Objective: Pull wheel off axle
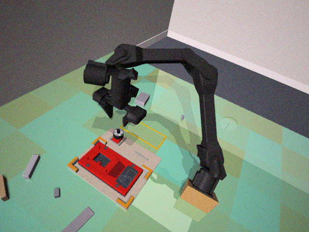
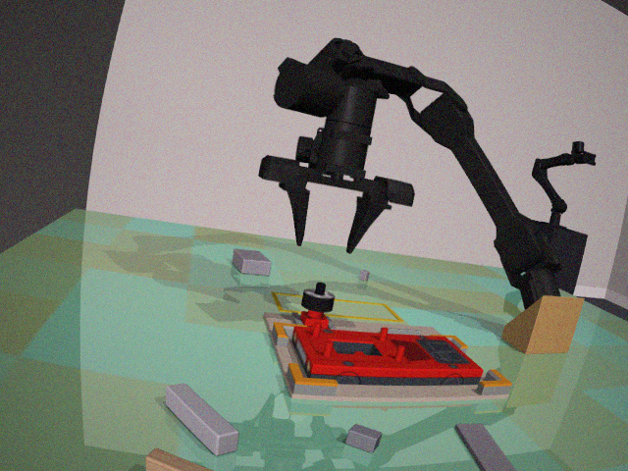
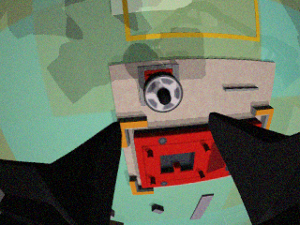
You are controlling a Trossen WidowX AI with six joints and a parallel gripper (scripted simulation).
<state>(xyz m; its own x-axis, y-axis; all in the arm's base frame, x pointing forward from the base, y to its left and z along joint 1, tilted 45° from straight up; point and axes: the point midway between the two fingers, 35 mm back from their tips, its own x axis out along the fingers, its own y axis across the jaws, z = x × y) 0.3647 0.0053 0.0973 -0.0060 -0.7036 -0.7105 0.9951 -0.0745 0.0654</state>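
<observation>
The black wheel [image 1: 117,134] [image 2: 318,300] [image 3: 150,94] sits on the upright axle [image 2: 320,287], on a small red mount at the far corner of the beige baseplate [image 1: 149,155] [image 3: 206,88]. My gripper [image 1: 117,121] [image 2: 324,247] [image 3: 165,123] is open and empty. It points straight down and hangs above the wheel with a clear gap. The marked area, a yellow outlined rectangle [image 1: 152,129] [image 2: 365,319] [image 3: 124,7], lies on the table just beyond the wheel. Nothing lies in it.
A red car chassis [image 1: 92,155] [image 2: 354,362] [image 3: 187,144] fills the baseplate, held by orange corner brackets. Grey blocks [image 1: 142,98] [image 1: 31,166] [image 1: 56,192] and a brown block [image 1: 3,187] lie scattered around. The arm stands on a wooden base [image 1: 199,197].
</observation>
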